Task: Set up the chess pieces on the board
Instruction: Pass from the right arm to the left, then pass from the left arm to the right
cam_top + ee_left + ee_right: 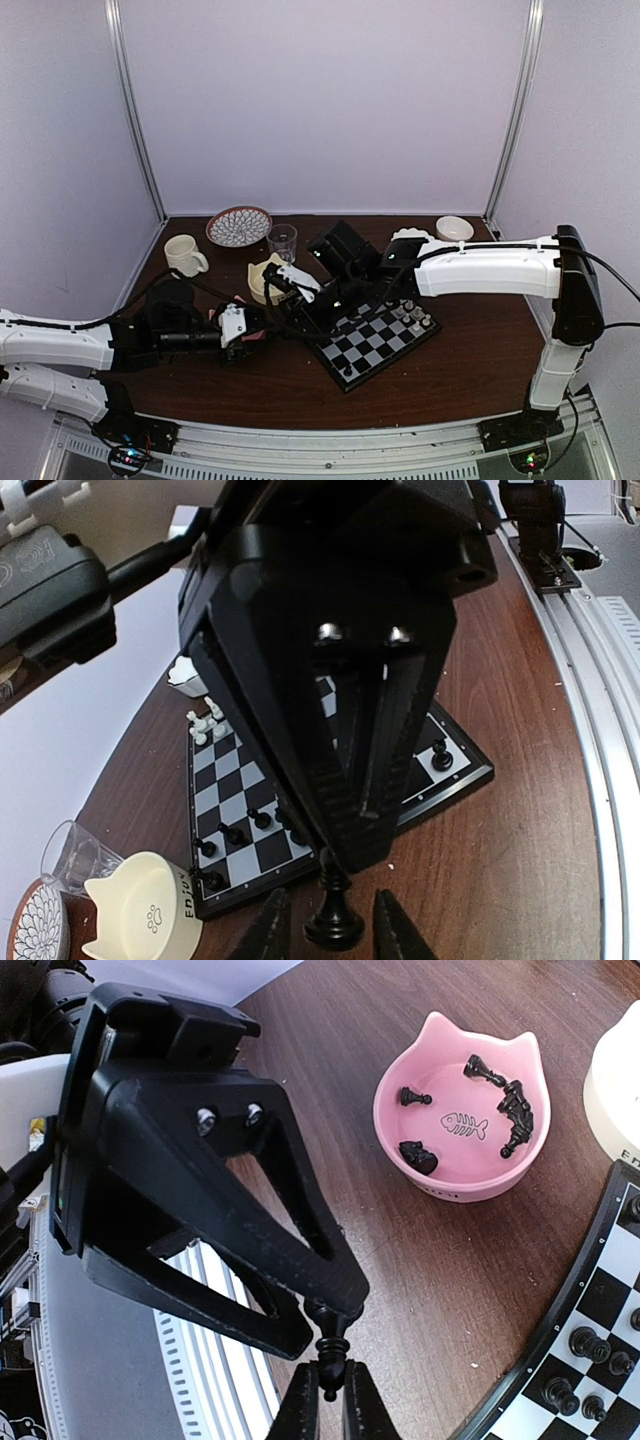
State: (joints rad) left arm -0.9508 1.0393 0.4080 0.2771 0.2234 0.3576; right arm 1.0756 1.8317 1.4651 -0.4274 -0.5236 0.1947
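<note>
Black and small, one chessman (330,1355) hangs in the air between the two arms, above bare desk (420,1260) off the left-hand corner of the board (225,792), not yet on any square. The right pincer (330,1412) is clamped tight on its narrow end. The left pincer (333,938) straddles its round base with the fingers parted a little and a slim gap on each side, so it seems to hold nothing. That reads as a hand-over between arms, perhaps to get a better hold. Next, I judge, the left fingers must close squarely on the base before the right lets go, then carry it to its home square without knocking the black men (235,832) standing along the board's edge. More black pieces (515,1110) lie in the pink cat-eared bowl (455,1188) near the board. The right arm's bulk hides much of the board from the left wrist. From above the piece is too small to find, and I cannot tell which chessman it is.
</note>
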